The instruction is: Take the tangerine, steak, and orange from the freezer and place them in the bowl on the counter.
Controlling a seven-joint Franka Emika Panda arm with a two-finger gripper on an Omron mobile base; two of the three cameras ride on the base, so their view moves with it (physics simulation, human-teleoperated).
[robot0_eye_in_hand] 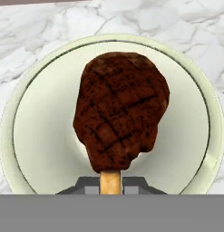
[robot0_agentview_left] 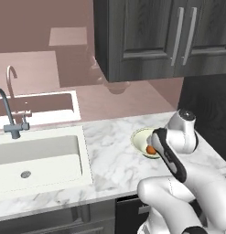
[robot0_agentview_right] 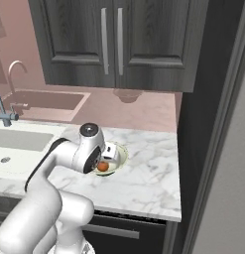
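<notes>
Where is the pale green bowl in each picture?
Left base view: the bowl sits right of centre on the marble counter, partly behind the arm.
Right base view: bowl at centre-left, beside the arm.
Hand view: bowl rim rings the steak.
Shared landmark: the counter.

One steak (robot0_eye_in_hand: 120, 111), just ahead of the fingers. One cream-green bowl (robot0_eye_in_hand: 195, 149) beneath it. One sink (robot0_agentview_left: 39, 160), one faucet (robot0_agentview_left: 7, 114), two cabinet handles (robot0_agentview_right: 110, 40).

Hand view — close (above) bowl (robot0_eye_in_hand: 22, 113)
</notes>
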